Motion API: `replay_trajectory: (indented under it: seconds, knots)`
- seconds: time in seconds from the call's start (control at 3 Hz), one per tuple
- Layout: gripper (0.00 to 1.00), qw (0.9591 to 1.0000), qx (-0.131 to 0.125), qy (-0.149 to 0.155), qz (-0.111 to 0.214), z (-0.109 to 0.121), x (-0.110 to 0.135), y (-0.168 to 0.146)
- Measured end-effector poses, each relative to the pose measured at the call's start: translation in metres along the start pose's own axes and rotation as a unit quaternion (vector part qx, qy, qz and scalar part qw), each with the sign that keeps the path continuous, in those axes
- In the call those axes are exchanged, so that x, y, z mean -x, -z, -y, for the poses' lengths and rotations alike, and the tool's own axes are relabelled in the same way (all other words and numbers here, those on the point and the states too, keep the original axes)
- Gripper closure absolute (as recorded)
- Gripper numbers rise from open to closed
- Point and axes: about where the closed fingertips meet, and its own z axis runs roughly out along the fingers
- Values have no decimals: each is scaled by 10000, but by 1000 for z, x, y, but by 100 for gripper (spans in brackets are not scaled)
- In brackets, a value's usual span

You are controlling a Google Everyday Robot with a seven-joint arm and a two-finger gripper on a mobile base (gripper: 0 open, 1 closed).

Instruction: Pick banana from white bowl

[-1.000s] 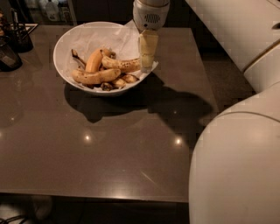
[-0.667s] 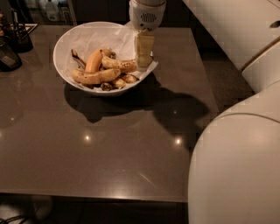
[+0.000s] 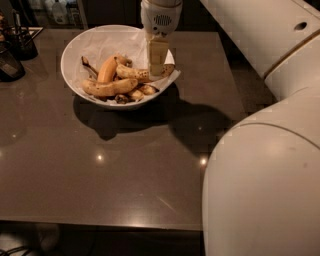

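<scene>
The white bowl (image 3: 65, 62), lined with crinkled white paper, stands at the back of the dark table. Several bananas lie in it. The banana (image 3: 131, 73) is the long, brown-speckled one, lying across the bowl's right side with its dark tip near the right rim. A smooth orange-yellow banana (image 3: 107, 69) and a plainer curved yellow banana (image 3: 110, 88) lie left of it. My gripper (image 3: 157, 73) points straight down over the bowl's right part, right at the speckled banana, and hides its middle.
Dark containers (image 3: 11, 63) stand at the table's far left edge. Bottles (image 3: 57, 10) stand behind the table. My white arm and body (image 3: 260, 190) fill the right side. The table's front edge (image 3: 100, 224) runs along the bottom.
My gripper has moved a little to the left, from the bowl's right rim to over the speckled banana. The bananas and the bowl have not moved.
</scene>
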Motion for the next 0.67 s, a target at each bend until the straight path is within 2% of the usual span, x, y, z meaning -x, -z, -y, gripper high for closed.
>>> replay_trajectory:
  seconds: [0.33, 0.67]
  knots:
    - [32, 9999, 132, -3, 85, 4, 3, -9]
    - [31, 9994, 308, -19, 167, 6, 7, -24]
